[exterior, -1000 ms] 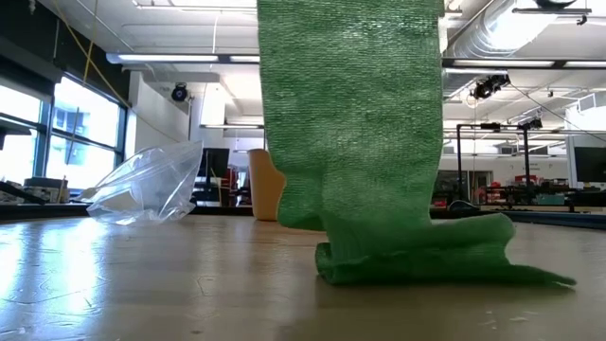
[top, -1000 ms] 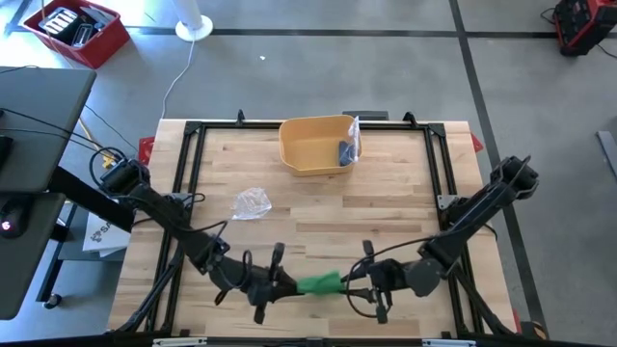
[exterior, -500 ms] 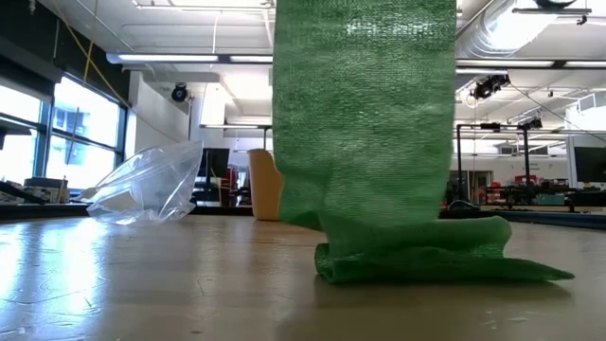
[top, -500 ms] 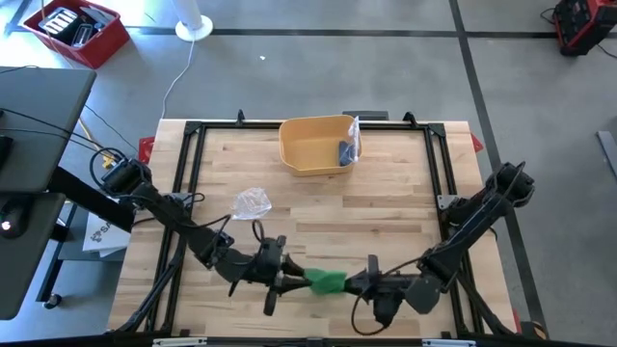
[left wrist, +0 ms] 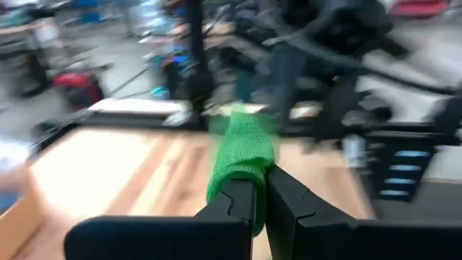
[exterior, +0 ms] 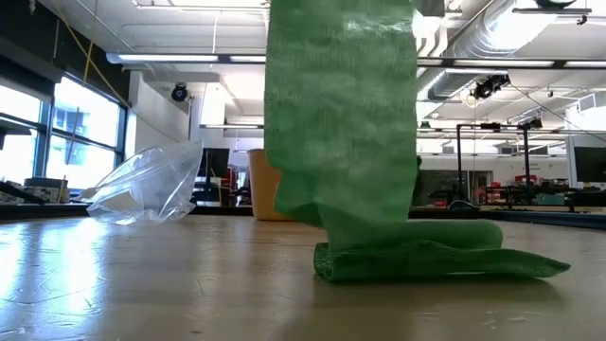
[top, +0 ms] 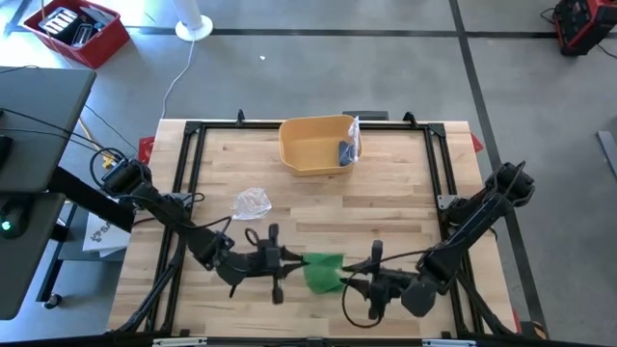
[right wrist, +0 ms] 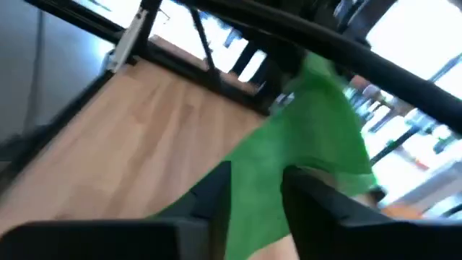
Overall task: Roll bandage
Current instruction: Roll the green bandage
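Observation:
A green mesh bandage (top: 323, 273) is held up over the near middle of the table between my two grippers. In the low view it hangs as a wide strip (exterior: 341, 114), and its lower end (exterior: 417, 260) lies folded on the wood. My left gripper (top: 297, 262) comes from the table's left and is shut on the bandage. My right gripper (top: 349, 280) comes from the right. Its fingers (right wrist: 216, 195) stand apart on either side of the bandage (right wrist: 303, 137); whether they touch it, I cannot tell. My left gripper pinches the bandage's raised end (left wrist: 244, 172) between its two fingers (left wrist: 285, 198). The fingers come nearly level from the table's left. The strip hangs below the hold, and its lower end rests on the table.
A yellow bin (top: 313, 145) with a small packet inside stands at the far middle. A crumpled clear plastic bag (top: 252, 202) lies left of centre. Black frame rails (top: 188, 193) run along the table's edges.
Both wrists have rolled. My left gripper has shifted a little toward the far edge, my right gripper a little down. The hanging strip has turned and swung slightly sideways, and it shows broader from above. Its folded lower end has stayed on the table.

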